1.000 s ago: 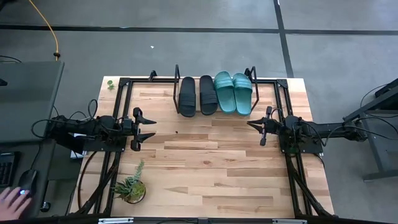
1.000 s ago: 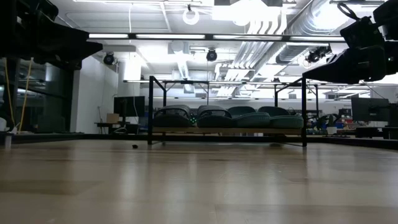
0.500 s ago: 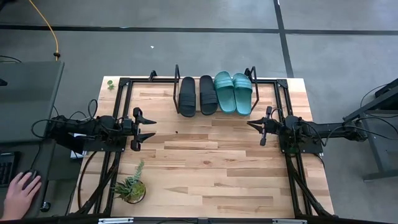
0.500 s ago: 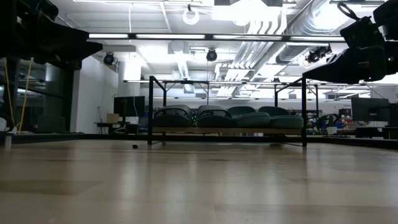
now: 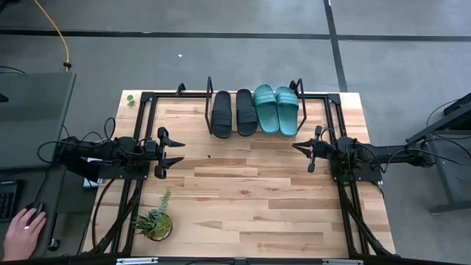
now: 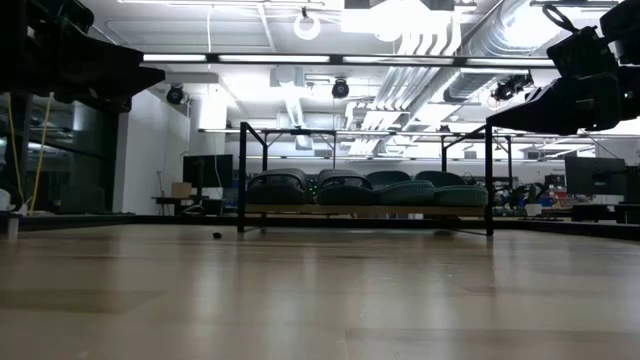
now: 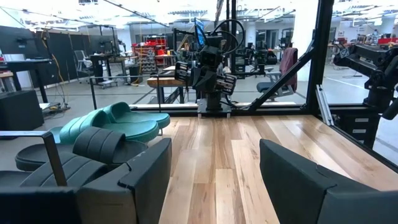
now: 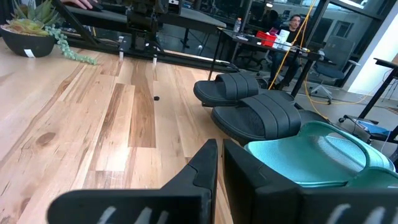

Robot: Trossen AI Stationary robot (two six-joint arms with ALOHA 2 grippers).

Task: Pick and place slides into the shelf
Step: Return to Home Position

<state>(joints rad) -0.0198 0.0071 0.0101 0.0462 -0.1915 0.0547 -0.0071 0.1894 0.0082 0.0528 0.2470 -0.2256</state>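
Two black slides (image 5: 222,113) (image 5: 246,112) and two teal slides (image 5: 266,109) (image 5: 286,110) lie side by side, soles down, on the shelf board (image 5: 254,131) at the table's far edge, between its black wire brackets (image 5: 209,94). They also show in the low view (image 6: 365,190). My left gripper (image 5: 175,151) is open and empty, at the table's left side, clear of the top. My right gripper (image 5: 305,153) is shut and empty, at the table's right side, also raised.
A potted succulent (image 5: 154,221) stands at the near left of the butcher-block table (image 5: 243,199). A small dark speck (image 5: 211,157) lies left of centre. A person's hand (image 5: 20,230) rests on a desk off the table's left. The table's middle is bare wood.
Both arms have kept still. Only the person's hand off the table's left has shifted on the desk.
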